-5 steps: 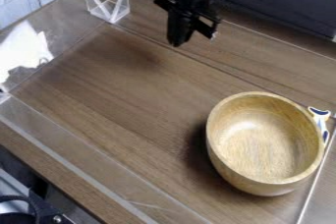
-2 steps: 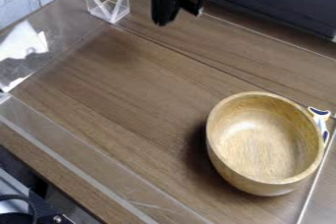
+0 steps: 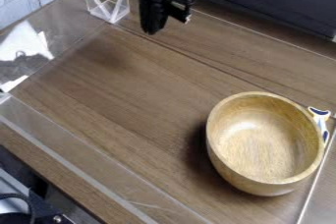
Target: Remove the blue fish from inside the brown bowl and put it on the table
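A small clear plastic stand (image 3: pixel 105 3) at the far edge, upright.

The arm enters from the top edge of the camera view and hangs near the upper centre-left of the frame. The gripper (image 3: pixel 155 27) points straight down, black in colour. Its jaws are fully closed, fingertips pressed together. No object is visible between the fingers.
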You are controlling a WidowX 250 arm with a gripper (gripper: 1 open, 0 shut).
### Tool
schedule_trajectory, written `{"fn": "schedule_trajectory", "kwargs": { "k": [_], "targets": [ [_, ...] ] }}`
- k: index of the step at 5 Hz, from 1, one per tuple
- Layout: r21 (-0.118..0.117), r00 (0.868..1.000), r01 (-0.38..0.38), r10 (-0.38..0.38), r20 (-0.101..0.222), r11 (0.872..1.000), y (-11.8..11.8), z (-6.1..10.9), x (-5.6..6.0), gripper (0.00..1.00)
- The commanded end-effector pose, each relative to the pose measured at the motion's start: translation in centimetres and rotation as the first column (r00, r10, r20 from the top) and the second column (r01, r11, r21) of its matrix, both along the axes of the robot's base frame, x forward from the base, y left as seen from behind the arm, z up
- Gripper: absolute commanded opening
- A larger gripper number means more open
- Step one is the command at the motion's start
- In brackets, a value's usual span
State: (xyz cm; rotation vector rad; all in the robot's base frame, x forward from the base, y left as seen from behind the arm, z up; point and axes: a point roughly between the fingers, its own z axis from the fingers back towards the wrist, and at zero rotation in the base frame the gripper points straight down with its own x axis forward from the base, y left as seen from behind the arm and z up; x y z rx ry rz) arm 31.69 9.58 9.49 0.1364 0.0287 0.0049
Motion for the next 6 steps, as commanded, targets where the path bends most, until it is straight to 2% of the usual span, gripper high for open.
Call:
{"fn": "schedule_trajectory", "kwargs": {
  "k": [1, 2, 3, 4, 5, 6],
  "targets": [
    [0.009, 0.993, 0.048, -0.049, 0.11, 0.999, 1.5, 2.8, 0.5, 0.0],
    [0.007, 0.987, 0.102, -0.102, 0.126, 0.995, 2.4, 2.5, 1.2, 0.0],
    [-0.009, 0.984, 0.063, -0.061, 0.17, 0.998, 3.5, 2.4, 1.6, 0.0],
    [-0.042, 0.975, -0.007, 0.016, 0.222, 0.999, 4.8, 2.5, 1.2, 0.0],
    [-0.079, 0.967, -0.047, 0.065, 0.246, 0.996, 5.4, 1.2, -0.1, 0.0],
    [-0.112, 0.962, -0.047, 0.075, 0.262, 0.993, 5.0, 0.0, -0.7, 0.0]
  ]
}}
